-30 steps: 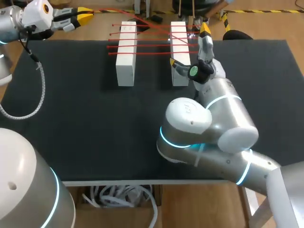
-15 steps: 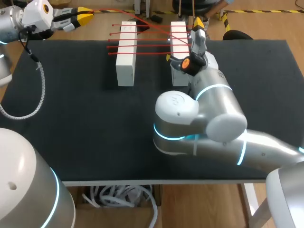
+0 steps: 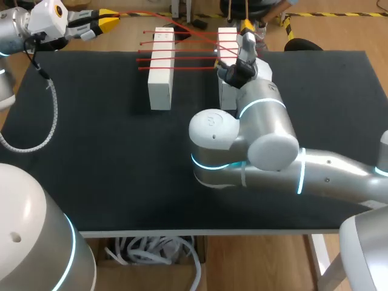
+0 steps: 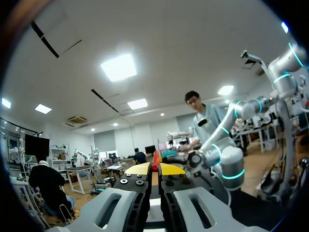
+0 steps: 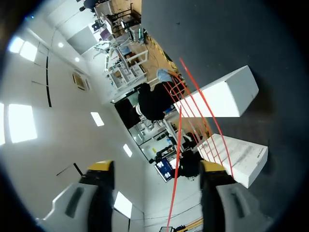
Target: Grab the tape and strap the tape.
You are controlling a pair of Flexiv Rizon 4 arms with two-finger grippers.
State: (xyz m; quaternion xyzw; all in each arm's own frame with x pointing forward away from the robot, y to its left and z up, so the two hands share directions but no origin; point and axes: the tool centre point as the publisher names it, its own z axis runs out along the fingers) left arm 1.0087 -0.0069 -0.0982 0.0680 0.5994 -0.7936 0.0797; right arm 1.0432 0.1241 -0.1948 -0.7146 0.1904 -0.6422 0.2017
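Two upright white blocks [image 3: 160, 66] [image 3: 227, 42] stand at the back of the black table, with red tape [image 3: 188, 59] laid across them in several strands. One strand runs diagonally back to my left gripper [image 3: 108, 22], beyond the table's far left corner. That gripper [image 4: 155, 169] is shut on the red tape end [image 4: 155, 159]. My right gripper [image 3: 247, 29] hovers at the far end of the right block. It [image 5: 157, 166] stands open, and a taut tape strand [image 5: 177, 145] passes between its fingers untouched. Both blocks [image 5: 219, 99] [image 5: 236, 154] lie ahead of it.
My right arm's bulky elbow [image 3: 242, 139] hangs over the table's middle right, reaching up to the right block. A grey corrugated cable [image 3: 48, 121] of the left arm droops over the table's left edge. The black mat [image 3: 103, 163] stretches across the front.
My right arm has swung leftward, carrying its gripper from beside the right block to over that block's far end, around the diagonal strand. The left arm has held still.
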